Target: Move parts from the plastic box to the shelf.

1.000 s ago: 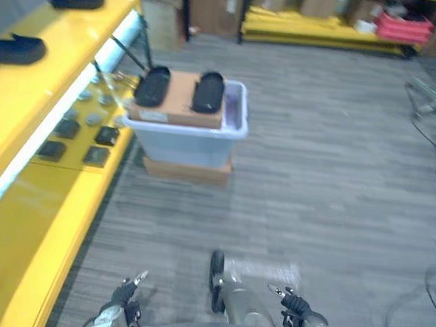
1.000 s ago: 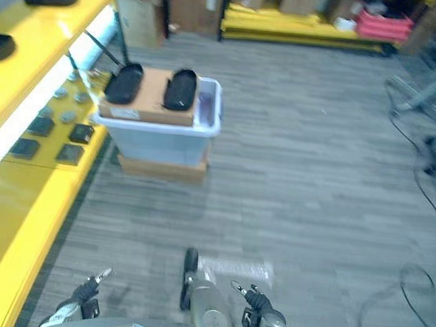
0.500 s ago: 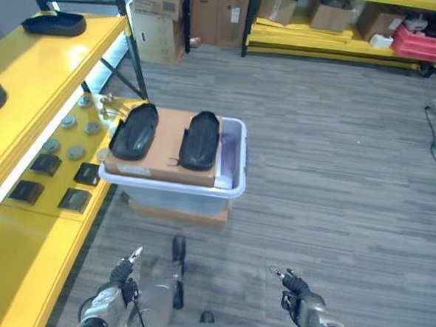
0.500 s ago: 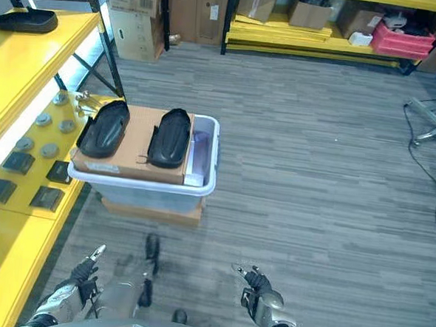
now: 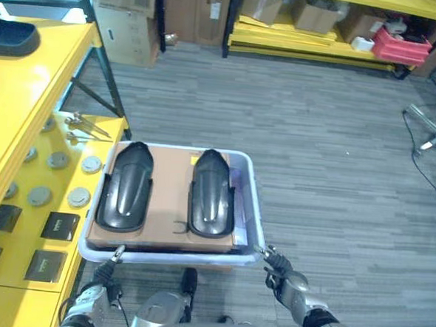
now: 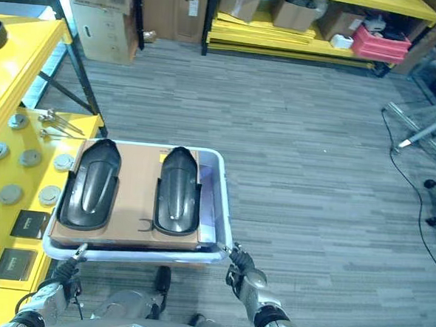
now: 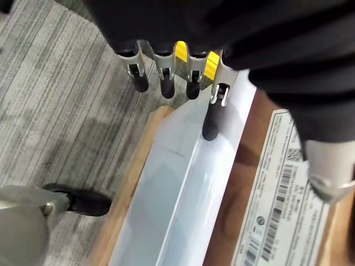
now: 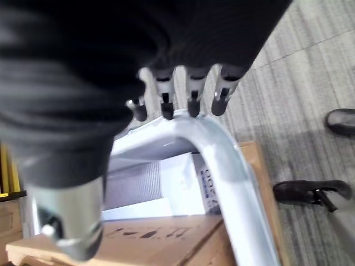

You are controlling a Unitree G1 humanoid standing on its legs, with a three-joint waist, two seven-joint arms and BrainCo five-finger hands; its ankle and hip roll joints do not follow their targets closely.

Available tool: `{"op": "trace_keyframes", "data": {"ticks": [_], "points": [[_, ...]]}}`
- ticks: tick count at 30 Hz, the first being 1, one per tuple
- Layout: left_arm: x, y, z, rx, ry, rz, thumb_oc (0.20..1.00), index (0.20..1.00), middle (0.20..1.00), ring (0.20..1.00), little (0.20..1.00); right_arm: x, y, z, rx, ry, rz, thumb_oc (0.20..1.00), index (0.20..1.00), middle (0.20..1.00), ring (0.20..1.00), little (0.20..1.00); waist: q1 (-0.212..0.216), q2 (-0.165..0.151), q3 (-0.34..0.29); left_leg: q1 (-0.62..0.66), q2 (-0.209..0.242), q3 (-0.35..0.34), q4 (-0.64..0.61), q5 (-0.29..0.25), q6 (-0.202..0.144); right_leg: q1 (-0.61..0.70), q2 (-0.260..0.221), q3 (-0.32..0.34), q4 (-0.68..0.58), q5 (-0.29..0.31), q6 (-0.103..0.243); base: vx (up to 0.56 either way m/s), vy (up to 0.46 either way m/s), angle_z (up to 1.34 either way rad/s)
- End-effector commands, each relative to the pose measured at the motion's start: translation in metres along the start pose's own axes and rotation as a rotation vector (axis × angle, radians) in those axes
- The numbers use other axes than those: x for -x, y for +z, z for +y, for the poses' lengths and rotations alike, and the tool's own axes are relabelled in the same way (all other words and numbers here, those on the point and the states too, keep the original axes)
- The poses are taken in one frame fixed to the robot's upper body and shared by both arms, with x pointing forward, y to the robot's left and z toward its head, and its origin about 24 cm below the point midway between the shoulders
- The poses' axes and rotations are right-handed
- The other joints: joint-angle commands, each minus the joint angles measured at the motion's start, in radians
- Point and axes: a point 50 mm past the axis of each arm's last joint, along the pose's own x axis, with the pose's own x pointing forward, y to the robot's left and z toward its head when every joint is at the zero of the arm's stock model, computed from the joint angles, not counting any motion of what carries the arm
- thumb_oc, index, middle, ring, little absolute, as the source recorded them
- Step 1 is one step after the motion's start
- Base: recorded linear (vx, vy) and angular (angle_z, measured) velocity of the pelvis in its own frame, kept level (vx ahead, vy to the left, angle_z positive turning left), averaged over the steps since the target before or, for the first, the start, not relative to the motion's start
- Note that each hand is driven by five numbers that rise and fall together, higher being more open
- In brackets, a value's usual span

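Lying lengthwise away from robot: parts point(image 5: 125, 186) in plastic box point(image 5: 250, 199) | both hands point(image 5: 281, 273) uncurled

I see even, bright overhead light with glare on the yellow shelf point(image 5: 31, 70) and a sheen on the plastic box point(image 7: 183, 183) rim. Up close, my wrist views blur; soft shadows sit on the floor point(image 5: 338, 141).

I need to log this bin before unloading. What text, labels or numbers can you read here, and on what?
White barcode label on the cardboard box: barcodes and lines of small print, too blurred to read.
White pack inside the plastic box: dark print, too blurred to read.
Top of the cardboard box: one small dark printed mark, not a readable word.
Nothing here can be quoted.
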Motion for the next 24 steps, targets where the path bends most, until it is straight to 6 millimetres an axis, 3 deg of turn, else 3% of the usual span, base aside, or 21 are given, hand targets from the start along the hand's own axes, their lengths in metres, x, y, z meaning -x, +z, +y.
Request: {"op": "trace_keyframes", "data": {"ticks": [1, 8, 13, 14, 15, 16, 18, 21, 22, 24], "points": [[-0.003, 0.015, -0.020, 0.041, -0.046, -0.071, 1.000, 1.000, 1.000, 1.000, 1.000, 0.004, 0.002, -0.020, 0.009, -0.057, -0.032, 1.000, 1.000, 1.000, 1.000, 1.000, -0.003, -0.008, -0.008, -0.060, 0.075, -0.005, 0.021, 0.024, -0.034, 0.049, -0.032, 0.013, -0.143, 0.241, 0.038, 0.06, -0.056, 0.29], [0.000, 0.004, -0.016, -0.020, -0.070, -0.048, 1.000, 1.000, 1.000, 1.000, 1.000, 0.007, -0.002, -0.028, -0.036, -0.097, -0.030, 1.000, 1.000, 1.000, 1.000, 1.000, 0.001, -0.009, -0.014, -0.044, 0.076, -0.017, 0.027, 0.013, -0.029, 0.050, -0.027, 0.015, -0.109, 0.223, 0.036, 0.07, -0.011, -0.04], [0.000, 0.005, -0.015, -0.077, -0.091, -0.042, 1.000, 1.000, 1.000, 1.000, 1.000, 0.007, 0.001, -0.030, -0.086, -0.117, -0.050, 1.000, 1.000, 1.000, 1.000, 1.000, -0.010, -0.004, -0.009, -0.031, 0.047, -0.027, 0.041, -0.011, 0.010, 0.012, -0.047, 0.047, 0.049, 0.245, 0.058, 0.07, 0.056, 0.09], [0.000, 0.005, -0.012, -0.087, -0.090, -0.037, 1.000, 1.000, 1.000, 1.000, 1.000, 0.007, 0.001, -0.030, -0.082, -0.117, -0.050, 1.000, 1.000, 1.000, 1.000, 1.000, -0.016, 0.004, -0.005, -0.020, 0.036, -0.040, 0.043, -0.020, 0.023, -0.019, -0.057, 0.060, 0.131, 0.268, 0.064, 0.09, 0.094, 0.13], [0.000, 0.003, -0.010, -0.103, -0.090, -0.032, 1.000, 1.000, 1.000, 1.000, 1.000, 0.007, 0.003, -0.029, -0.085, -0.117, -0.053, 1.000, 1.000, 1.000, 1.000, 1.000, -0.031, 0.033, 0.006, 0.019, 0.035, -0.069, 0.022, -0.026, 0.037, -0.104, -0.062, 0.103, 0.303, 0.292, 0.062, 0.09, 0.079, 0.02], [0.000, 0.003, -0.009, -0.106, -0.088, -0.033, 1.000, 1.000, 1.000, 1.000, 1.000, 0.006, 0.005, -0.029, -0.082, -0.116, -0.059, 1.000, 1.000, 1.000, 1.000, 1.000, -0.040, 0.050, 0.008, 0.032, 0.041, -0.083, 0.013, -0.025, 0.036, -0.148, -0.055, 0.116, 0.320, 0.302, 0.054, 0.05, -0.004, -0.15], [0.000, 0.007, -0.009, -0.107, -0.084, -0.042, 1.000, 1.000, 1.000, 1.000, 1.000, 0.005, 0.010, -0.027, -0.071, -0.108, -0.071, 1.000, 1.000, 1.000, 1.000, 1.000, -0.060, 0.064, 0.019, 0.053, 0.041, -0.116, -0.003, -0.022, 0.027, -0.200, -0.053, 0.128, 0.249, 0.307, 0.042, 0.01, -0.176, 0.21], [-0.001, 0.010, -0.004, -0.094, -0.077, -0.049, 1.000, 1.000, 1.000, 1.000, 1.000, 0.006, 0.008, -0.027, -0.067, -0.090, -0.076, 1.000, 1.000, 1.000, 1.000, 1.000, -0.093, 0.050, 0.034, 0.070, 0.038, -0.150, 0.012, -0.048, 0.018, -0.224, -0.056, 0.169, 0.073, 0.352, 0.048, 0.03, -0.300, 0.53], [-0.001, 0.011, -0.003, -0.068, -0.065, -0.045, 1.000, 1.000, 1.000, 1.000, 1.000, 0.007, 0.006, -0.028, -0.063, -0.087, -0.066, 1.000, 1.000, 1.000, 1.000, 1.000, -0.099, 0.049, 0.036, 0.076, 0.058, -0.150, -0.009, -0.024, 0.000, -0.167, -0.030, 0.180, 0.003, 0.316, 0.043, 0.04, -0.316, 0.85], [-0.002, 0.008, -0.010, -0.012, -0.064, -0.027, 1.000, 1.000, 1.000, 1.000, 1.000, 0.010, -0.005, -0.035, -0.048, -0.085, -0.026, 1.000, 1.000, 1.000, 1.000, 1.000, -0.099, 0.029, 0.023, 0.051, 0.090, -0.139, -0.010, 0.006, -0.041, -0.103, -0.013, 0.163, -0.117, 0.316, 0.035, 0.00, -0.422, 0.71]]}}
